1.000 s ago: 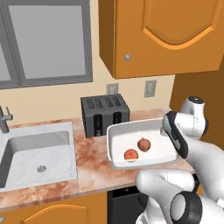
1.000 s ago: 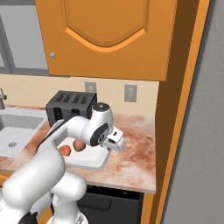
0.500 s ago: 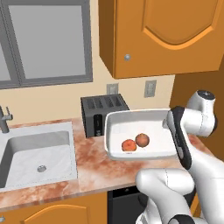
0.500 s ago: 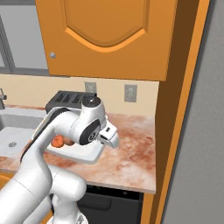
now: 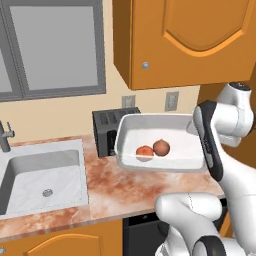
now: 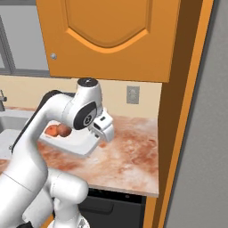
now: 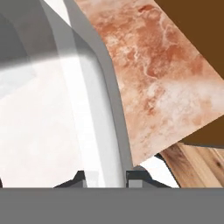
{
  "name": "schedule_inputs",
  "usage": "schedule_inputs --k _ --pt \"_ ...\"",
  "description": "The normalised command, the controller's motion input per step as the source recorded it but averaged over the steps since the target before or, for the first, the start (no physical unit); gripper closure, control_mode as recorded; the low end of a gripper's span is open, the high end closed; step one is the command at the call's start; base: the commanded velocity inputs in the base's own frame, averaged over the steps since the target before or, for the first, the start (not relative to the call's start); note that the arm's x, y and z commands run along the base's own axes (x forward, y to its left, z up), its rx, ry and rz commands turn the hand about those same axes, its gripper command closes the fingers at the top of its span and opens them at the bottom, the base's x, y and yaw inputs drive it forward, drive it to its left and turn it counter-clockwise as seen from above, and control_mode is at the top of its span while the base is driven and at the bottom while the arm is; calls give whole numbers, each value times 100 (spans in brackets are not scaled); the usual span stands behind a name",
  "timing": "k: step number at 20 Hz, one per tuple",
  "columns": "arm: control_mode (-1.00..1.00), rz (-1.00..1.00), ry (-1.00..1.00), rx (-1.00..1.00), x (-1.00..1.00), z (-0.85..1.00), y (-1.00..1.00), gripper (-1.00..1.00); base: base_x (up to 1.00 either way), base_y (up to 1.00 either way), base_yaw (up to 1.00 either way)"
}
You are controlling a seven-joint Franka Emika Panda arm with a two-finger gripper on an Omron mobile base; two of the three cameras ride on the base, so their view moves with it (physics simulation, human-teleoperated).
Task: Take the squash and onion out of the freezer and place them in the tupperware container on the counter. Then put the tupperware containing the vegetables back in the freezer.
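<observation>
The hand (image 7: 105, 177) grips one rim of the white tub (image 5: 175, 150), held above the table (image 5: 120, 187) with two vegetables (image 5: 153, 149) inside; tilting could slide them out.

Cream wall (image 5: 60, 107) carries a grey-framed window (image 5: 55, 47) and two outlets (image 5: 172, 101). Orange upper cabinet (image 5: 190, 40) with round knob. Grey sink (image 5: 42, 172), faucet (image 5: 5, 136), black toaster (image 5: 106, 131). Wood-plank floor (image 7: 199, 164).
</observation>
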Motion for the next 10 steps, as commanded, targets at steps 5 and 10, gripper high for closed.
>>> schedule_inputs --k 5,10 --pt "-100 -5 19 15 -83 30 7 100 0 0 0" --pt "-100 -2 9 17 -87 31 33 100 0 0 0"
